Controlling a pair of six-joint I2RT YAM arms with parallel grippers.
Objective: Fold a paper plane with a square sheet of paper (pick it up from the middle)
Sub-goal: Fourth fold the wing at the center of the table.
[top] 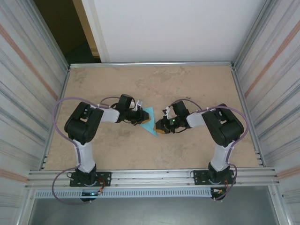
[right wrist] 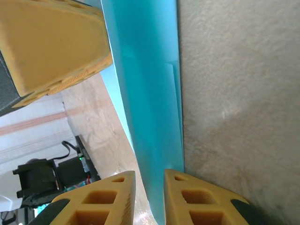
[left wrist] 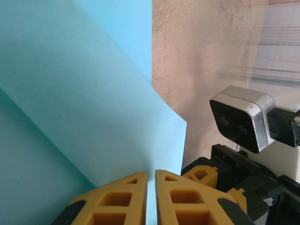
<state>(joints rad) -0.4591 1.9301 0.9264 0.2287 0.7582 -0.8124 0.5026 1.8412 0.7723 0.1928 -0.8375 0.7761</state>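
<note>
- Top external view: a blue paper (top: pixel 149 121), folded to a narrow, pointed, kite-like shape, lies mid-worktop (top: pixel 187 84) between the two arms.
- Step in hand (judged): a late fold. The outline is already dart-like, and overlapping layers show in the right wrist view.
- Left gripper (top: pixel 139 116): closed on the paper's left edge. In the left wrist view only a sliver of blue separates the fingers.
- Right gripper (top: pixel 161 125): jaws slightly apart, with a folded strip running between them. Whether the pads touch it cannot be told; this reads as a release.
- Arm pose: both elbows are bent outward and both forearms are turned inward. The wrists are low, and the grippers face each other closely across the paper.
- Next move (judged): the right gripper must take a fresh hold of the paper before the left grip is given up. The left gripper can then open.
</note>
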